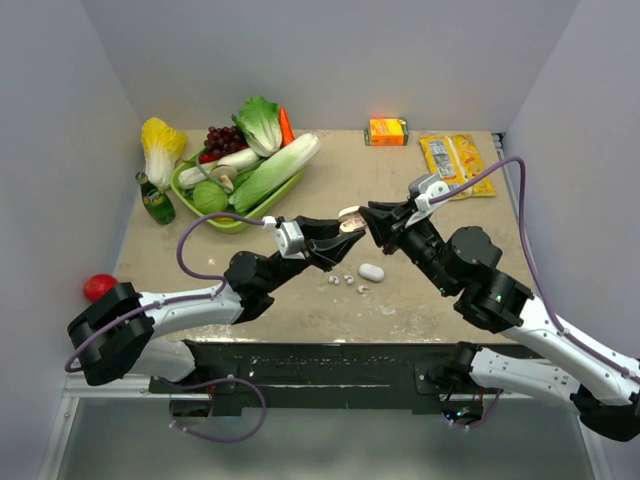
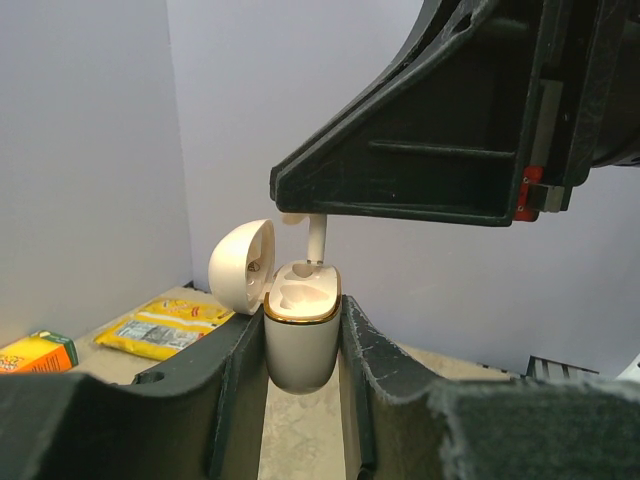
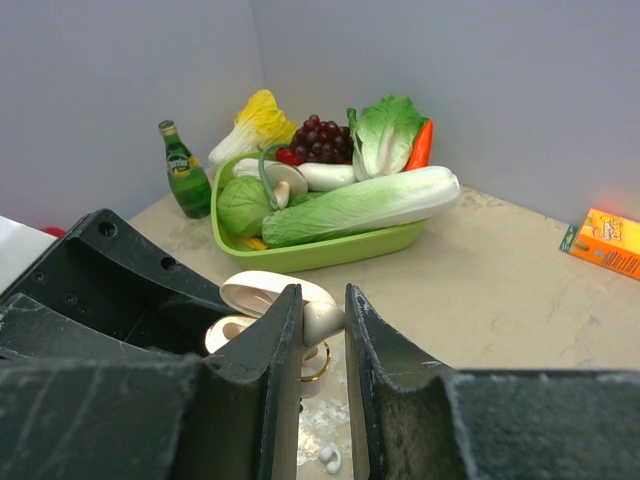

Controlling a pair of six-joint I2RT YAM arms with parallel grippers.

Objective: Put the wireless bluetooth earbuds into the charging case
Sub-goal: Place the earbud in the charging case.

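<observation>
My left gripper [image 2: 300,325] is clamped on the open charging case [image 2: 300,352], centre of its wrist view. The right gripper [image 3: 321,300] pinches one earbud [image 2: 317,238], stem-down at a socket mouth and not yet seated, I judge. What look like loose earbuds [image 1: 348,281] lie on the table [image 1: 335,180], below centre in the top view, so more remains.

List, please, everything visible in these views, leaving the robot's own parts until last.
charging case: one, cream-white, lid open, held mid-air
earbud: one, white, over the case's opening
small white pieces: about three, centre
closed white charging case: one, beside those pieces
tray: one, green, far left
produce: several, mixed colours, in tray
leafy vegetable: one, yellow, left of tray
bottle: one, green, left of tray
carton: one, orange, far edge
packet: one, yellow, far right
round object: one, red, near left
left gripper: one, black, shut on case
right gripper: one, black, shut on earbud
</observation>
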